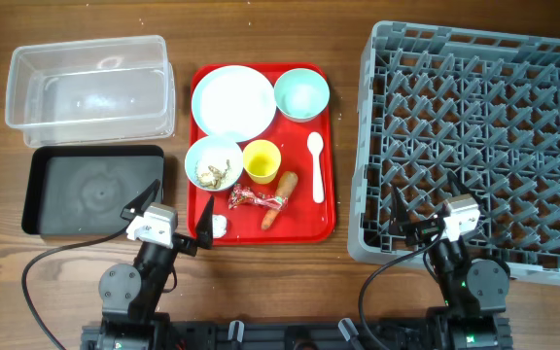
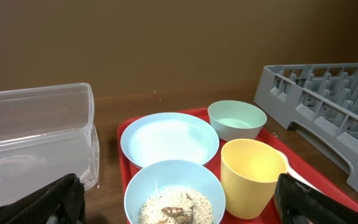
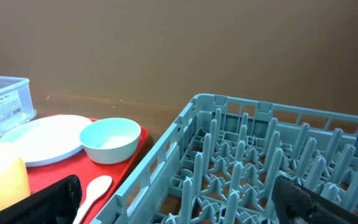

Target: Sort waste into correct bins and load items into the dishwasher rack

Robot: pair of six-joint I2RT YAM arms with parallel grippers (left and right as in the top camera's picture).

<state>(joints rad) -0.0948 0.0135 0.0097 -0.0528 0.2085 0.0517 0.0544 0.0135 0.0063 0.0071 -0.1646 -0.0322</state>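
Note:
On the red serving tray (image 1: 327,222) sit a white plate (image 1: 232,101), a pale green bowl (image 1: 301,93), a small bowl (image 1: 213,162) of beige scraps, a yellow cup (image 1: 261,160) and a white spoon (image 1: 316,165). A carrot (image 1: 278,199), a candy wrapper (image 1: 256,198) and a tissue (image 1: 220,227) lie at the tray's near edge. My left gripper (image 1: 173,210) hangs open by the tray's near-left corner; in its wrist view the small bowl (image 2: 173,193) and cup (image 2: 250,177) lie ahead. My right gripper (image 1: 426,204) is open over the grey rack (image 1: 474,117).
A clear tub (image 1: 86,87) stands at the back left, with the shallow black tray (image 1: 95,190) just in front of it. The rack's near-left wall (image 3: 166,168) rises close beside the red tray and spoon (image 3: 92,190). Cables trail from both arm bases.

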